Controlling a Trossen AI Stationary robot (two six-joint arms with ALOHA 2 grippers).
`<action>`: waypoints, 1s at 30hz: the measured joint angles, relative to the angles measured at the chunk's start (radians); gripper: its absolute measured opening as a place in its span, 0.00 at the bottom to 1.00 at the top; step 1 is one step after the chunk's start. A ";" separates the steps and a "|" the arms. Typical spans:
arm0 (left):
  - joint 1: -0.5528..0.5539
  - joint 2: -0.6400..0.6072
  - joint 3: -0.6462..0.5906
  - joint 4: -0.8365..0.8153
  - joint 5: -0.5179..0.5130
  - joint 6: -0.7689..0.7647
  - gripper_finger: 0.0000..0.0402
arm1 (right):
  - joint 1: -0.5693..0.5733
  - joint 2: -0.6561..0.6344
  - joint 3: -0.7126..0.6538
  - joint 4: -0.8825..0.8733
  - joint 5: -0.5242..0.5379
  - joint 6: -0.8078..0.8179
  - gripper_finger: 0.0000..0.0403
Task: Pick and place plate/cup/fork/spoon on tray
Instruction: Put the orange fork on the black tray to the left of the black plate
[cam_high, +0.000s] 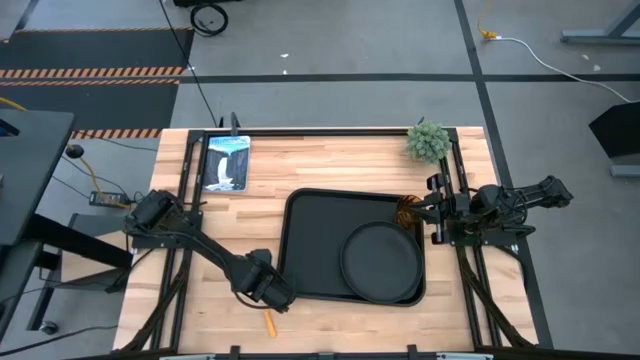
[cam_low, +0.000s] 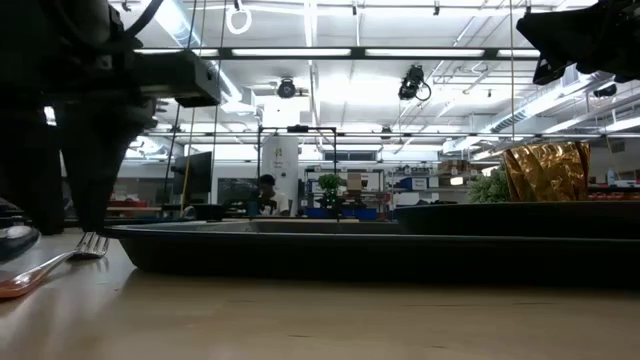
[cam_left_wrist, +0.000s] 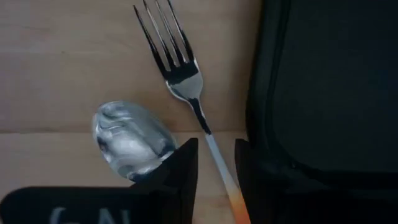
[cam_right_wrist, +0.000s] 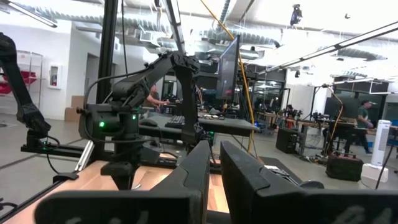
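The fork (cam_left_wrist: 180, 78) lies on the wooden table beside the tray's left rim (cam_left_wrist: 261, 93), tines toward the far edge. The spoon (cam_left_wrist: 130, 146) lies next to it, bowl up. My left gripper (cam_left_wrist: 216, 149) points down over them, open, with one finger on each side of the fork's thin neck and a gap showing on both sides. An orange handle end (cam_high: 268, 322) sticks out on its near side. The round black plate (cam_high: 380, 262) and the amber cup (cam_high: 405, 212) stand on the black tray (cam_high: 300, 240). My right gripper (cam_high: 437, 212) hovers beside the cup, shut and empty.
A small green plant (cam_high: 428, 141) stands at the far right corner and a picture card (cam_high: 226, 162) lies at the far left. The tray's raised rim (cam_low: 300, 245) runs right beside the fork. Bare wood lies left of the tray.
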 joint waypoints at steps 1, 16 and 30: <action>0.004 0.009 0.001 0.006 -0.001 -0.005 0.29 | 0.000 0.000 0.000 0.001 0.000 0.000 0.11; 0.011 0.066 0.002 0.030 0.026 -0.044 0.25 | 0.000 0.000 0.000 0.001 0.000 0.000 0.11; 0.012 0.068 0.002 0.005 0.027 -0.049 0.03 | 0.000 0.000 0.000 0.001 0.000 0.000 0.11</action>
